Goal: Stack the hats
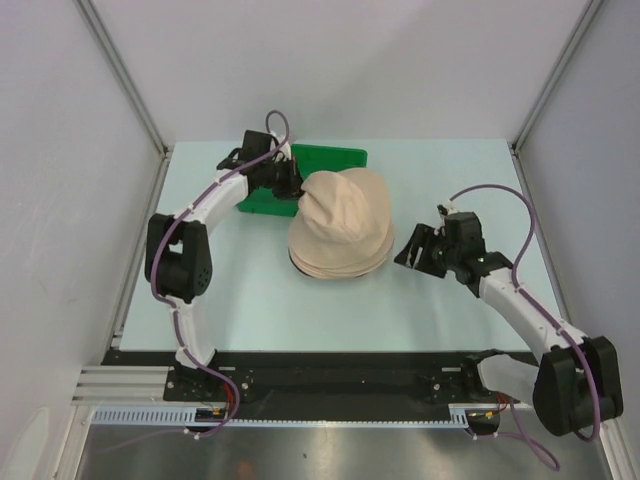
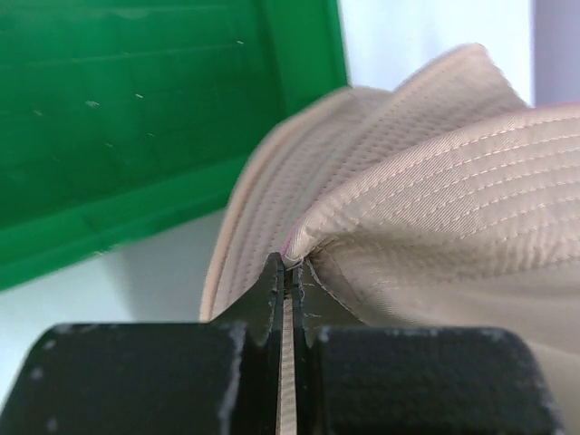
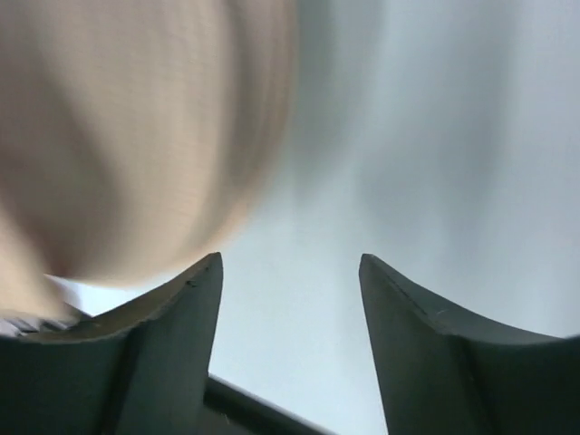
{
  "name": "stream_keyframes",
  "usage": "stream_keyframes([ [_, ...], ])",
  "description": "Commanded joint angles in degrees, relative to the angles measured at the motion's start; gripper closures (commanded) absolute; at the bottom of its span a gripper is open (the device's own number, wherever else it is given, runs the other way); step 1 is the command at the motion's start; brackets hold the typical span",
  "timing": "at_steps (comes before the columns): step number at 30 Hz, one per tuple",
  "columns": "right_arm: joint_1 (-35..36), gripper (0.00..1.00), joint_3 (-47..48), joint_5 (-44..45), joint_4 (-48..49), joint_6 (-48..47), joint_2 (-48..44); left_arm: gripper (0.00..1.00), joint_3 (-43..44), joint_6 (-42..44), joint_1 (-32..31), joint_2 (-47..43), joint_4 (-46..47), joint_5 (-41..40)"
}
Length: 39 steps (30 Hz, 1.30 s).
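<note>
At mid-counter (image 1: 250,300), the hats (image 1: 340,250) sit in a beige pile just in front of the green tray (image 1: 335,158). The top hat (image 1: 345,205) slumps over the pile, its left edge pinched in the left fingers (image 1: 293,188), which are closed tight on a fold of fabric. The right fingers (image 1: 408,252) stand well apart and empty, just beside the pile's right rim. Judgement: the step in hand is settling this hat squarely. Lower the pinched edge over the brims beneath, crown centred, before letting go. The tray wall is close behind the left arm; a tug that way would likely drag the pile askew.
</note>
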Motion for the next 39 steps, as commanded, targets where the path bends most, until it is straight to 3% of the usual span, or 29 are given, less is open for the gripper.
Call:
stream_keyframes([
  [1, -3.36, 0.31, 0.96, 1.11, -17.69, -6.52, -8.23, 1.00, 1.25, 6.79, -0.79, 3.20, 0.16, -7.76],
  [5, -9.78, 0.30, 6.06, -6.97, -19.73, -8.02, -17.02, 1.00, 2.39, 10.12, -2.72, 2.23, 2.10, -5.11],
  [10, -16.03, 0.30, 13.88, -18.12, -9.92, -5.74, -13.62, 1.00, 2.04, 11.10, -3.35, -0.40, 3.07, -5.73],
  [18, -15.86, 0.28, 16.35, -29.48, 16.97, 5.15, 3.58, 1.00, -1.47, 10.66, -3.52, -5.50, 7.82, -3.70],
  [24, -12.52, 0.27, 16.62, -34.58, 29.55, 11.31, 11.17, 1.00, -1.56, 10.75, -3.52, -6.73, 7.73, -4.06],
  [35, -6.89, 0.27, 19.08, -36.08, 34.06, 13.51, 19.96, 1.00, -3.32, 10.31, -3.78, -8.84, 8.78, -5.11],
  [37, -6.71, 0.33, 18.91, -36.60, 34.15, 13.43, 19.97, 1.00, -3.32, 10.05, -3.79, -9.02, 8.78, -5.37],
  [39, -6.80, 0.47, 18.29, -36.34, 33.11, 12.82, 19.18, 1.00, -3.32, 9.78, -3.79, -9.19, 8.79, -6.16],
])
